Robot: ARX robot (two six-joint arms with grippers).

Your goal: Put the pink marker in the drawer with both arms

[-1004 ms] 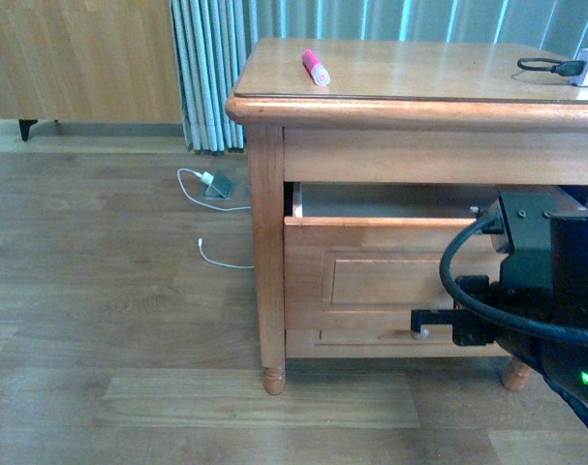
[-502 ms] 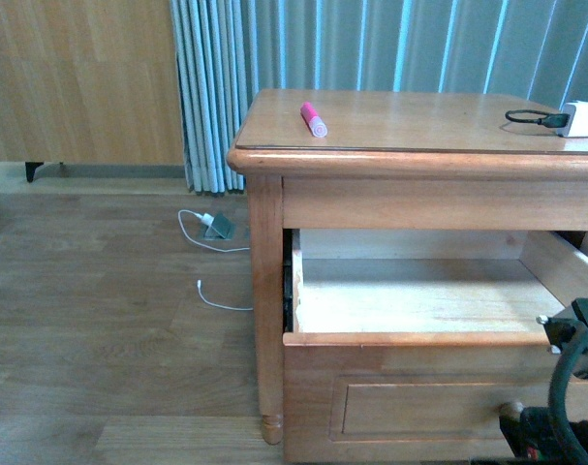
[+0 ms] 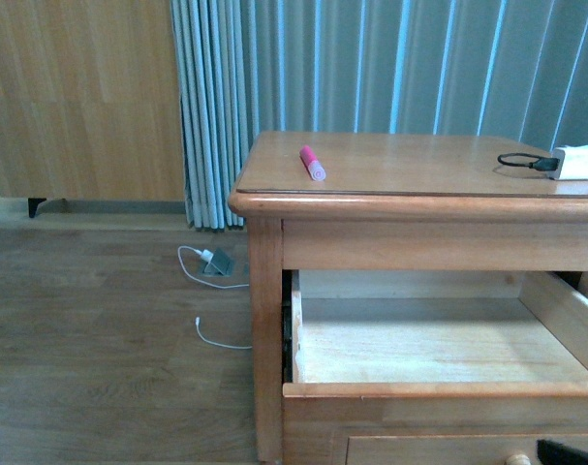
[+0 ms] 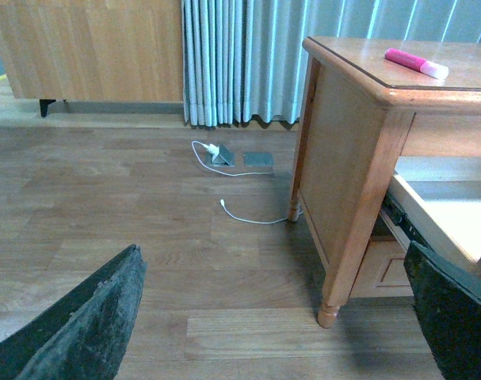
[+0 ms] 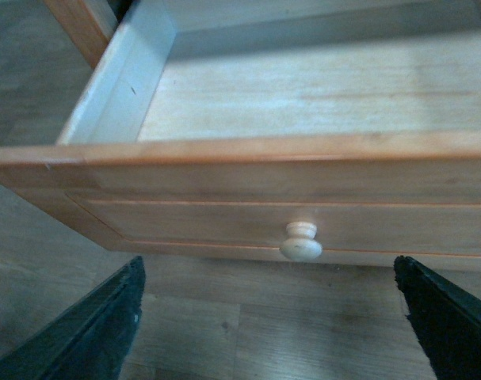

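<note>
Your left gripper (image 4: 272, 261) has its jaws released. The two black fingers (image 4: 89, 324) stand wide apart with only floor between them, and they hold nothing. Your right gripper (image 5: 268, 265) is just as slack, with its fingers (image 5: 89, 340) spread wide. The round knob (image 5: 301, 242) sits between them, near the gap but touching neither finger.

That knob belongs to the drawer (image 3: 439, 389), which stands open toward you. Its pale wooden bottom is bare in the front view and in the right wrist view. In the front view only a black sliver of the right arm shows, at the near right corner beside the knob.

The pink marker (image 3: 313, 163) is not in the drawer. It lies flat on the cabinet top (image 3: 419, 184), toward the left side, with its paler end pointing nearer to you. It is well apart from both grippers, and nothing touches it.

On the far right of the same top sits a white charger block (image 3: 576, 162) with a black cable (image 3: 521, 161) looped to its left. On the floor to the left of the cabinet lies a white cord (image 3: 216, 339), in front of the blue-grey curtain (image 3: 371, 68).
</note>
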